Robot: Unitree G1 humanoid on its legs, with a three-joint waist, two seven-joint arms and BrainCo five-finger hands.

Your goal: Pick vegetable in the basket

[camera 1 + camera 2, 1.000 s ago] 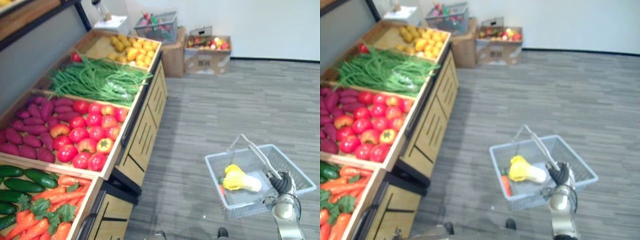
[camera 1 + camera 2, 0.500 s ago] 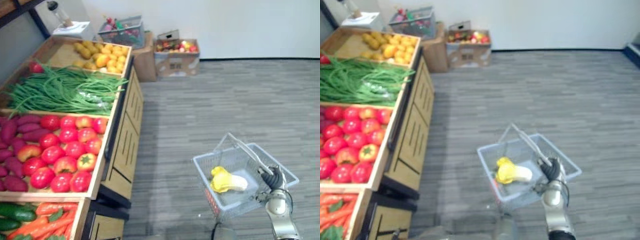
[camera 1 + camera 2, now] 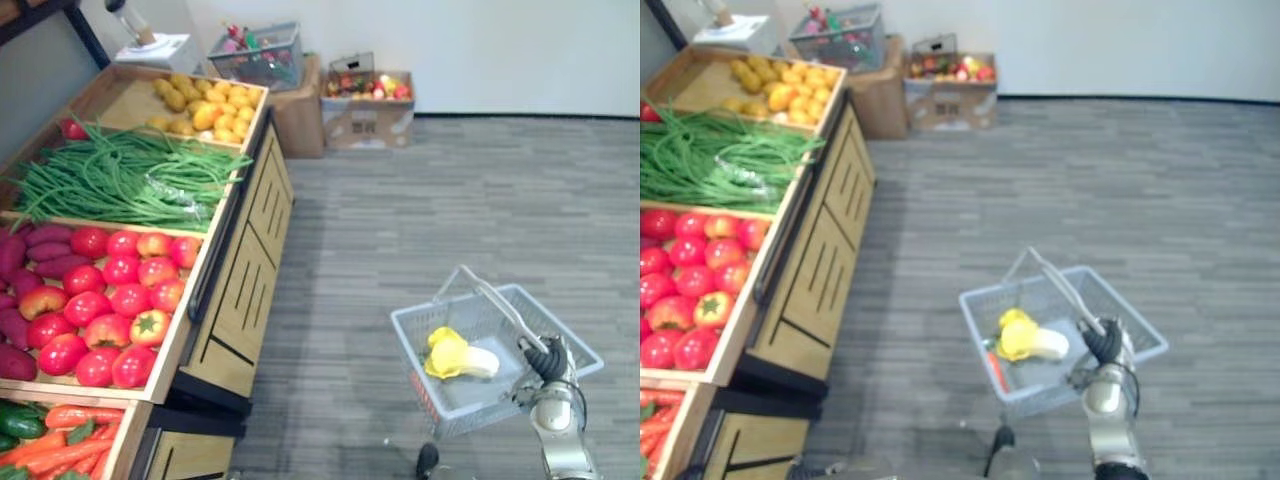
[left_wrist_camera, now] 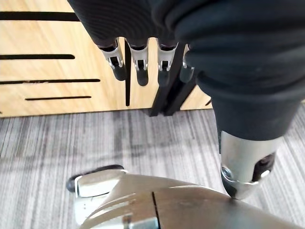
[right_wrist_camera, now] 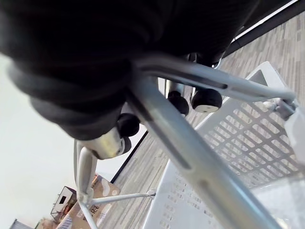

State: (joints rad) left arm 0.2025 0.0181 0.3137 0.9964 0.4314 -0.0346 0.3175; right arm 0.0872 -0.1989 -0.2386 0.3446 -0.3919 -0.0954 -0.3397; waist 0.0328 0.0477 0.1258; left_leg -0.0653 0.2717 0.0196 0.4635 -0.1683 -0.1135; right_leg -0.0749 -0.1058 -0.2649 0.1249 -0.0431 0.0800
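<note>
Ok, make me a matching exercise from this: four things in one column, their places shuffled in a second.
1 green beans
2 tomatoes
3 yellow vegetable
4 cardboard box

A inside the mesh basket
B on the floor by the back wall
C beside the purple sweet potatoes
D filling their own section of the stand

Pairs: 1-D, 2-C, 3-A, 4-B

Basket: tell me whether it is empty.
No: a yellow and white vegetable lies inside the basket.
</note>
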